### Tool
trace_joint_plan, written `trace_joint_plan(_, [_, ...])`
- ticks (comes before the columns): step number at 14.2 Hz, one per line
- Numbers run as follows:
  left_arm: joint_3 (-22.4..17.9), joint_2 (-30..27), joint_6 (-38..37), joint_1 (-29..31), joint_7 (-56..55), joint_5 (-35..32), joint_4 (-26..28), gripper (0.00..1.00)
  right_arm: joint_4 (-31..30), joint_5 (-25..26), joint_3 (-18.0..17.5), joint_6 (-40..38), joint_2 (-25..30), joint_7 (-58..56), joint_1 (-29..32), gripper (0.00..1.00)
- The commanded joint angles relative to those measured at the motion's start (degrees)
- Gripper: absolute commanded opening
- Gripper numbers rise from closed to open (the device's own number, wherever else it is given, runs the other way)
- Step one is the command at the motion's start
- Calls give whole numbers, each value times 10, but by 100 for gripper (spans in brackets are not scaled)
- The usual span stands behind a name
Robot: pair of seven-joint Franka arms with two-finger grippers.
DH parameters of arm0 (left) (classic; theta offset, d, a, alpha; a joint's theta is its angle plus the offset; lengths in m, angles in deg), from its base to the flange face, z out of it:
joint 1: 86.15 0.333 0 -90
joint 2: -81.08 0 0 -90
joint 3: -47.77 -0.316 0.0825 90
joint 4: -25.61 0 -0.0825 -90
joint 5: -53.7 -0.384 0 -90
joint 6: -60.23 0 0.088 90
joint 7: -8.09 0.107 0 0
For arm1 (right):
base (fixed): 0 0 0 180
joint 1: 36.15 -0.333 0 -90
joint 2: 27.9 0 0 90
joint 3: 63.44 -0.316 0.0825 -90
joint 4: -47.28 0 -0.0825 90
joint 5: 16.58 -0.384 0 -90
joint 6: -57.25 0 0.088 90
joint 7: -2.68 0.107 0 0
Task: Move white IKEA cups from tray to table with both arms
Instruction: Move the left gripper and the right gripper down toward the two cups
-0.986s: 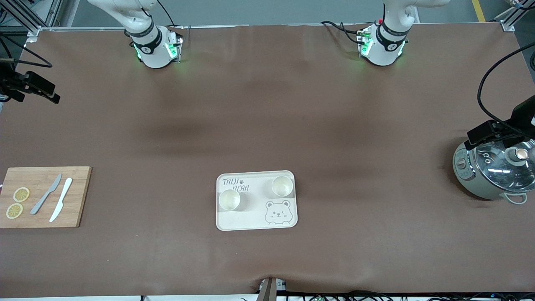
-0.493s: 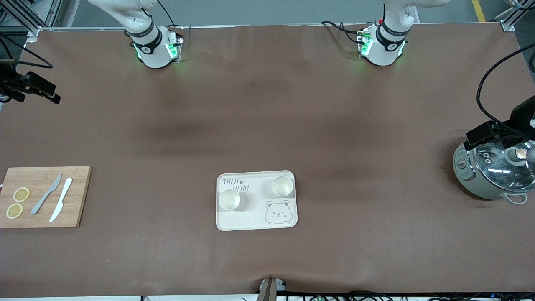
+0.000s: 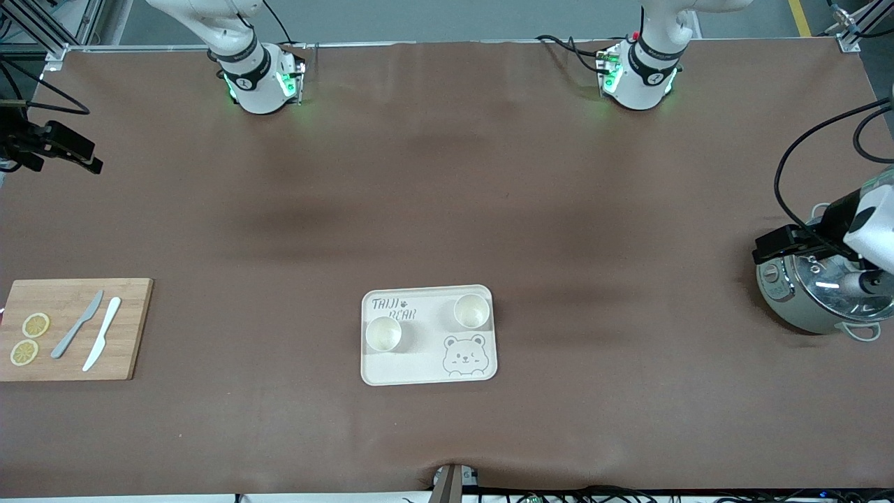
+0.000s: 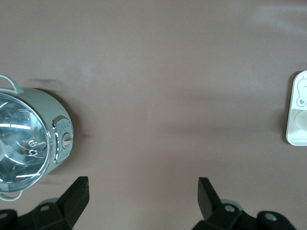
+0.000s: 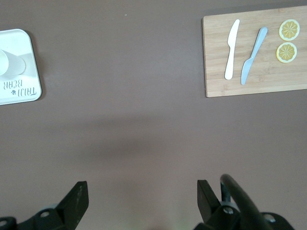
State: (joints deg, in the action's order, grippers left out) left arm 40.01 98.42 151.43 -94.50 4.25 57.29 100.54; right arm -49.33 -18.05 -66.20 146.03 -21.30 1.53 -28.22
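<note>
Start at the right arm's end of the desk point(image 3: 447, 175). A wooden cutting board point(image 3: 126, 307) lies at that end edge. On it are two lemon slices point(image 3: 35, 325), a grey knife point(image 3: 78, 323) and a white knife point(image 3: 103, 342). None of these are part of your job.

The right gripper point(image 5: 141, 196) hangs high over that same end of the desk. It has hardly moved in the last second. Its fingers point(image 5: 79, 196) are wide apart and hold nothing.

Next comes the tray point(image 3: 419, 367). It sits about halfway along the desk, close to the edge nearest the front camera. Both white cups are on it, standing up with their mouths open to the top. One cup point(image 3: 383, 334) is toward the right arm's end of the tray. The other cup point(image 3: 471, 311) is near the tray's corner toward the left arm's end, a bit farther from the front camera. Neither cup has moved.

Last is the left arm's end of the desk. A grey pot point(image 3: 817, 300) with a glass lid sits at that end edge. Here is the one thing that changed: the left arm has swung a little, and the left gripper point(image 4: 143, 191) now hangs up by the pot's rim. Its fingers point(image 4: 76, 194) are wide apart too, and empty.

So the job has not really begun. Both grippers are well apart from the tray, so you likely need to bring each one in over its own cup first.
</note>
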Motion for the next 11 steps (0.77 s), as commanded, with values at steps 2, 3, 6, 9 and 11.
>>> trace_joint_plan(2, [4, 10, -1, -7, -1, -10, -4, 100, 31, -3, -10, -5, -16, -5, 3, 100])
trace_joint_plan(3, [4, 17, 0, -17, -1, -14, -4, 100, 36, -4, -11, -5, -20, -3, -9, 100])
trace_joint_plan(6, [4, 38, 2, -41, -22, -13, -5, 100, 45, -3, -10, 5, -34, 19, -49, 100])
trace_joint_plan(9, [4, 62, 28, -76, -79, -14, -6, 100, 45, -5, -11, 66, -82, 54, -75, 100])
trace_joint_plan(11, [4, 77, 49, -99, -139, -13, -7, 100, 46, -27, -11, 126, -134, 79, -97, 100])
